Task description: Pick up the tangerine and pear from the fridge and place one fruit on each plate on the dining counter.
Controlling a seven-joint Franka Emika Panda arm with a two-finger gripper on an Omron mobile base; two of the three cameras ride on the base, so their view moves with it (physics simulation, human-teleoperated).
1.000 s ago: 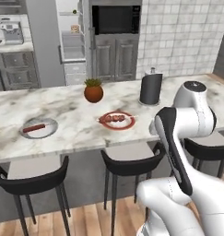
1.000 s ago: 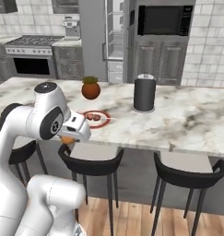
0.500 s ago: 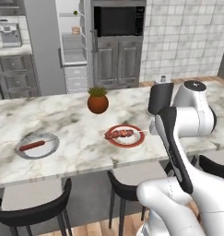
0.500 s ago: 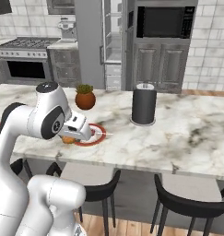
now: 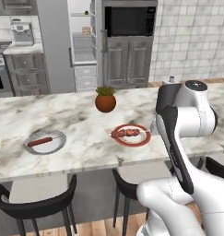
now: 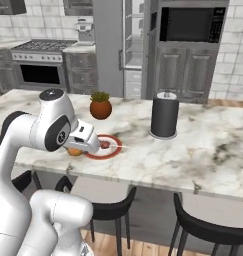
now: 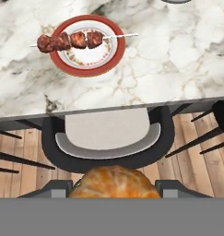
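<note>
End effector carrying tangerine near the red-rimmed plate

The end effector (image 7: 114,196) is gripping the tangerine (image 7: 114,182) between its fingers, hovering over a stool (image 7: 106,138) just off the bench (image 7: 178,69) edge, near the red-rimmed plate (image 7: 88,46) (a meat skewer (image 7: 69,40) lying across it).

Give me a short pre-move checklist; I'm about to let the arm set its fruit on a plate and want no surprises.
1. Tangerine held in the tool: ok.
2. Red-rimmed plate within sight on the dining counter: ok.
3. Tool above that plate: not ok, it hangs over a stool, short of the counter edge.
4. Plate free: not ok, a meat skewer lies across it.
5. Grey plate free: not ok, a red sausage lies on it.
</note>
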